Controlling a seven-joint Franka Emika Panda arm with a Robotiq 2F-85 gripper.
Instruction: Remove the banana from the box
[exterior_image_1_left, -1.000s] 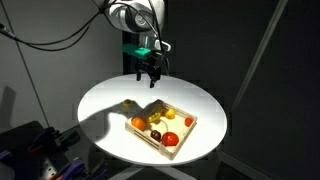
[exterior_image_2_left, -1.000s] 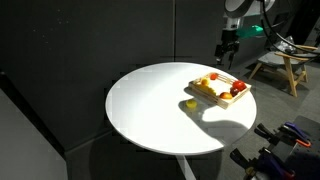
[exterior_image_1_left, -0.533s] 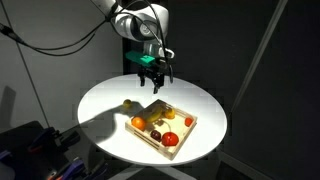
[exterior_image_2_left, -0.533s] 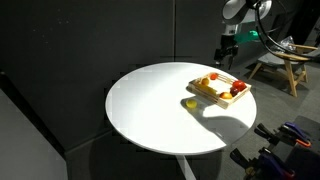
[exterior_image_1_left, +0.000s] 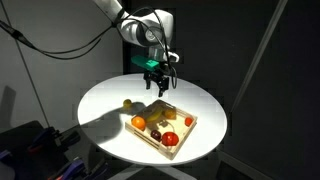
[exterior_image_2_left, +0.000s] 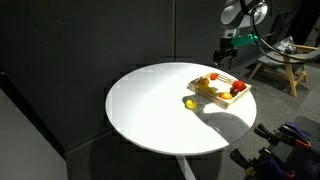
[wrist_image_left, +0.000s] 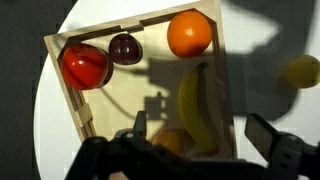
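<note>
Gripper (exterior_image_1_left: 157, 86) hung wide open and empty over the box (wrist_image_left: 128, 29), with the banana (wrist_image_left: 200, 105) flat inside beside the orange fruit (wrist_image_left: 189, 33); it looked light, stiff and slick, so pinch across its thick middle, not the tapered ends.

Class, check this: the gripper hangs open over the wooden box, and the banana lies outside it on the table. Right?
No. The wrist view shows the banana lying inside the box, near the orange fruit. The gripper does hang open over the box.
</note>
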